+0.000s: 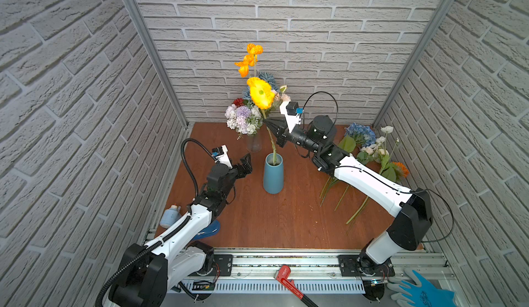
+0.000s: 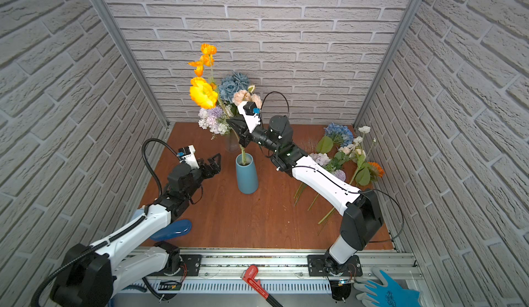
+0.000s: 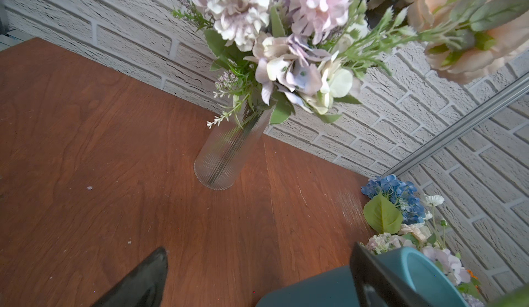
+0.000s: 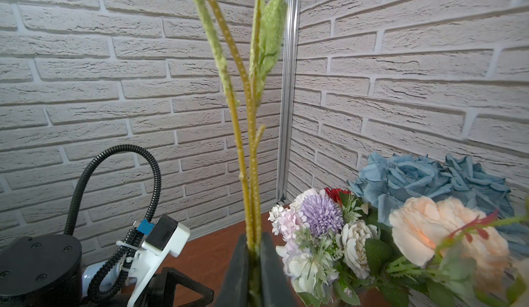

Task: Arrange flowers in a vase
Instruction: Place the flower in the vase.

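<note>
right gripper (image 1: 264, 121): your jaws are clamped tight on the poppy stem (image 1: 271, 142), gripping it partway up, above the blue vase (image 1: 273, 176); the wrist view shows the stem pinched between both fingers (image 4: 237, 271).
poppy stem: near upright, slight lean; foot sits inside the blue vase mouth, yellow head (image 1: 260, 93) and orange heads (image 1: 249, 59) high up in front of the back wall (image 1: 315, 62).
left gripper (image 1: 246, 163): your fingers (image 3: 143, 279) stand wide apart, nothing between them; it sits just beside the blue vase on its left, not touching in both top views.
blue vase: upright mid-table, between your two grippers.
glass vase (image 1: 254, 143): behind the blue vase near the back wall, holding lilac, white, peach, red and blue blooms (image 2: 217, 119).
loose flowers (image 1: 369, 148): lying on the table (image 1: 286, 219) under and beyond your right arm (image 1: 369, 182); blue hydrangea plus white and orange ones, stems pointing toward the front edge.
front rail (image 1: 286, 259): red wrench (image 1: 289, 281) and blue glove (image 1: 423, 291) lie there.
</note>
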### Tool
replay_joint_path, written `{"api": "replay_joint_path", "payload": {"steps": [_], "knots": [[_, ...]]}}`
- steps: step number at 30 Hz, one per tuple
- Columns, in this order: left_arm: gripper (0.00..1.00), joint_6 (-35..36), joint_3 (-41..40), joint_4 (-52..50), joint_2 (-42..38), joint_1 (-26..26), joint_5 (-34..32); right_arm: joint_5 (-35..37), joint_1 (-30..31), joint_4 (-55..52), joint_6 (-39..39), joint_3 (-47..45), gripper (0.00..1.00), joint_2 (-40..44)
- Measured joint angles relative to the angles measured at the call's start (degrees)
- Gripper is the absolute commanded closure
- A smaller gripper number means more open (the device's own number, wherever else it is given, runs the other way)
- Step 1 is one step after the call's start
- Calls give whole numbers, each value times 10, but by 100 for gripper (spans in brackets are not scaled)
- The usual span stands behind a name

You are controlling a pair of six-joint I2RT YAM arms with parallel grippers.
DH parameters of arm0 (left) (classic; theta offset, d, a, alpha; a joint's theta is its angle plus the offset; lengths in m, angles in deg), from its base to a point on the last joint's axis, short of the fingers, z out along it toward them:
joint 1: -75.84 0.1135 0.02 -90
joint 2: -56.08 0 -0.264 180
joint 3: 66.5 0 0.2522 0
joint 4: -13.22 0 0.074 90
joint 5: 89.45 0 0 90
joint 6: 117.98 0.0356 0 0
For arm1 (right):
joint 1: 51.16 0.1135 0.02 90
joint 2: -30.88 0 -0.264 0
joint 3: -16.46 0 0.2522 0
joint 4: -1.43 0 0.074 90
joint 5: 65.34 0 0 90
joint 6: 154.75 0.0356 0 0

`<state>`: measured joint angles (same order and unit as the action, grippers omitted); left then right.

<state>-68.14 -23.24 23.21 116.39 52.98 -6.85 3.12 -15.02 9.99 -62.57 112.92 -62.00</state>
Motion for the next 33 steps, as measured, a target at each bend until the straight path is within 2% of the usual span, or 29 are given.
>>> {"api": "replay_joint_path", "payload": {"steps": [5,11,22,25,31,33], "knots": [[2,0,0,0,0,1,2,2,2,28,-16,-35,94,-1],[2,-2,-1,0,0,1,2,6,17,67,-29,-134,94,-1],[2,-10,-4,3,6,1,6,56,42,121,-43,-243,94,-1],[2,-11,-4,3,8,1,9,72,42,130,-40,-259,88,-1],[2,-13,-5,2,7,1,10,95,43,155,-28,-282,66,-1],[2,-13,-6,2,7,1,10,99,43,157,-25,-284,62,0]]}}
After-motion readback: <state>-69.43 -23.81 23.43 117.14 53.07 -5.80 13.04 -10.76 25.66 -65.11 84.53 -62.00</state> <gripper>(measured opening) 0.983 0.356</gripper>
